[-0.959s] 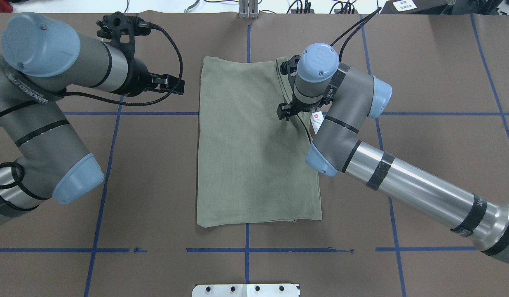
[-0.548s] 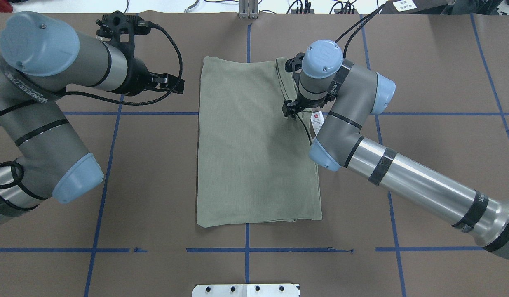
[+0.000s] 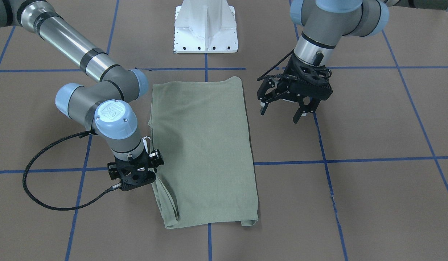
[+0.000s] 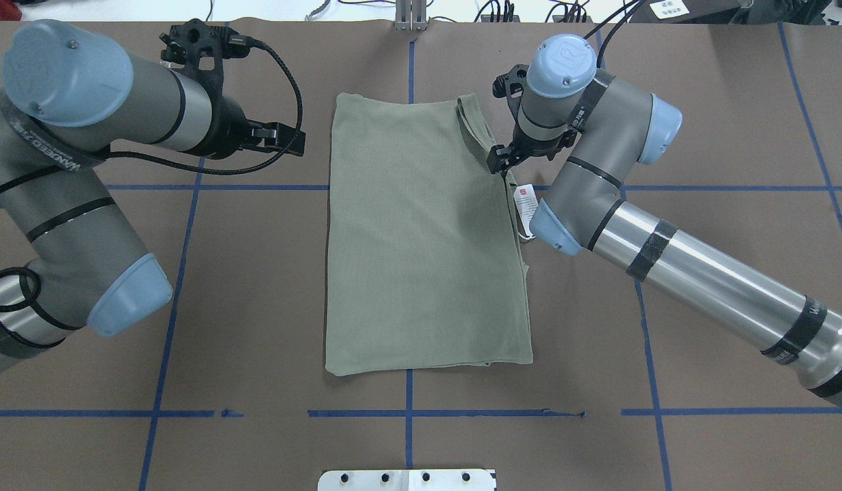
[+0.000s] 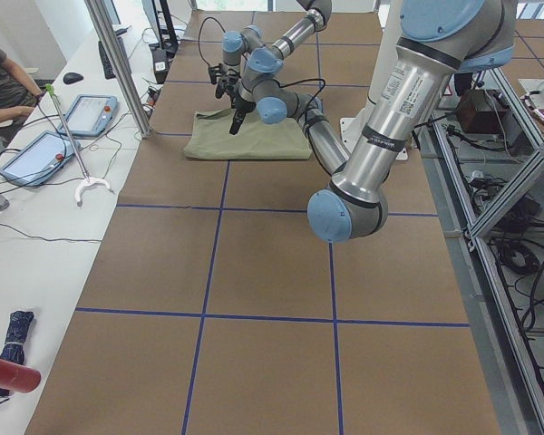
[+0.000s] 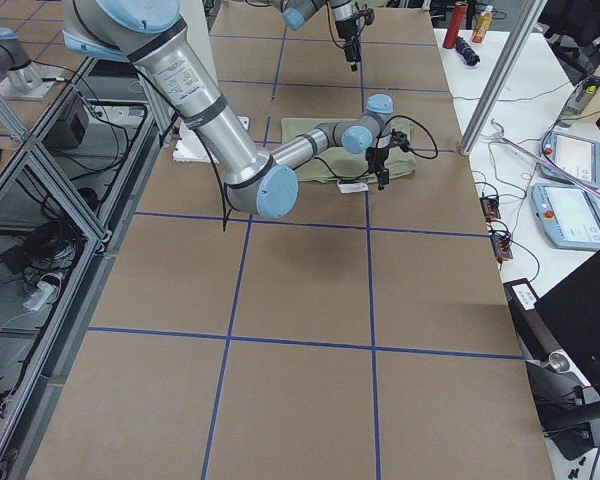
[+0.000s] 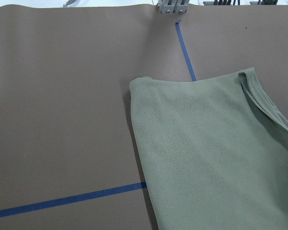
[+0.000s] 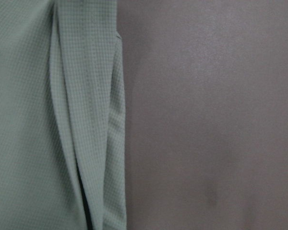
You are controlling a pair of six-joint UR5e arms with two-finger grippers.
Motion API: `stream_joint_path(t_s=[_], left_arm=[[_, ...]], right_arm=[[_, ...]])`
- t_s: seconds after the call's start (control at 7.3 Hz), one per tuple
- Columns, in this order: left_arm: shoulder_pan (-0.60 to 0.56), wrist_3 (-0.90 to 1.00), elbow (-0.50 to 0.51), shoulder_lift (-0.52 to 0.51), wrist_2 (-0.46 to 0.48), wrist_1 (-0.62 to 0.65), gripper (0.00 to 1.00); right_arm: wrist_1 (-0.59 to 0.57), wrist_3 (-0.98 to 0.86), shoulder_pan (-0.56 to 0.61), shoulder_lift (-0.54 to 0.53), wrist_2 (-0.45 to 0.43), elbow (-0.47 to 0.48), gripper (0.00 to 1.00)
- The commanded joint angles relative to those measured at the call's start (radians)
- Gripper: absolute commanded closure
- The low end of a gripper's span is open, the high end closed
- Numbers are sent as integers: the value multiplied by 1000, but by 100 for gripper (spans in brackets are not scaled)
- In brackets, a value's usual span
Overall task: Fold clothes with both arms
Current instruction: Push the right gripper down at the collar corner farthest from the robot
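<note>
The shirt (image 4: 421, 239) lies flat, folded to a long rectangle straight out from the white pedestal (image 3: 205, 29). Its long axis runs away from the pedestal, with the neck end farthest. Seen from across the table, my left gripper (image 3: 279, 116) has its fingers spread wide over bare table (image 3: 372, 119), farther from the pedestal and right of it; overhead it appears only side-on. My right gripper (image 4: 499, 159) points down over the shirt's right edge at the end far from the pedestal. Its fingers stand open. Its wrist camera sees only layered folded edge beside bare table. The hang tag (image 4: 524, 201) pokes out beneath my right arm. Blue tape lines (image 4: 257, 187) cross the table.
</note>
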Motion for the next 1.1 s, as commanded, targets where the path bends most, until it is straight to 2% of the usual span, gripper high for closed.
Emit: stream_joint_path(t_s=[0.0, 0.27, 0.41, 0.68, 0.82, 0.96], left_arm=[[-1, 0, -1, 0, 0, 0, 0], [-5, 0, -1, 0, 0, 0, 0], [-11, 2, 0, 0, 0, 0, 0], [-20, 3, 2, 0, 0, 0, 0], [-27, 15, 2, 0, -2, -2, 0], [-28, 17, 3, 0, -2, -2, 0]], right_arm=[[0, -9, 13, 1, 7, -16, 0], [0, -9, 26, 32, 13, -19, 0], [0, -9, 27, 87, 13, -59, 0], [23, -11, 26, 208, 11, -213, 0], [110, -11, 24, 221, 8, -282, 0], [141, -12, 24, 247, 4, -342, 0]])
